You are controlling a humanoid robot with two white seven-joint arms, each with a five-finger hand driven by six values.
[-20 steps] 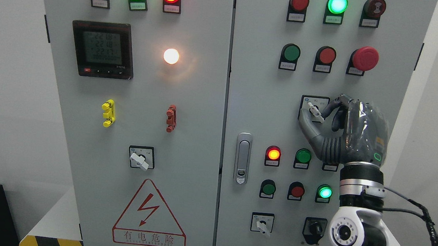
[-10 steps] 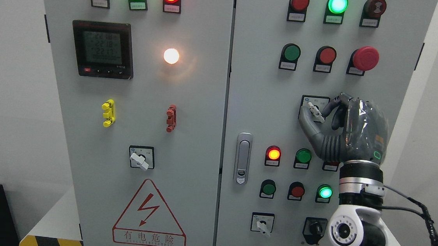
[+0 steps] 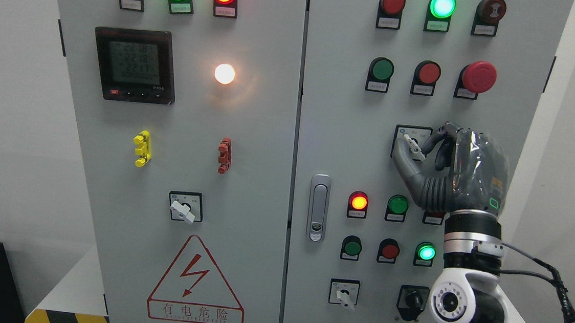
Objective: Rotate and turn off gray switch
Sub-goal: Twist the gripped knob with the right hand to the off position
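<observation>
The gray rotary switch [image 3: 413, 145] sits on a black-framed plate in the right door of the gray cabinet [image 3: 341, 135]. Its white-gray handle is tilted, upper end to the left, lower end to the right. My right hand [image 3: 416, 148] comes up from the lower right and is curled around the handle. The thumb [image 3: 403, 165] presses from the lower left and the index finger [image 3: 437, 136] hooks over from the upper right. The palm hides the panel to the right of the switch. My left arm does not show.
Similar gray switches sit at the left door [image 3: 183, 207] and lower right door [image 3: 344, 293], beside a black selector [image 3: 413, 297]. Lit and unlit buttons surround my wrist. A red mushroom button [image 3: 479, 76] is above and a door latch [image 3: 319, 207] to the left.
My right hand and wrist have drifted a few pixels left. The switch handle's tilt looks the same and the lamps are unchanged.
</observation>
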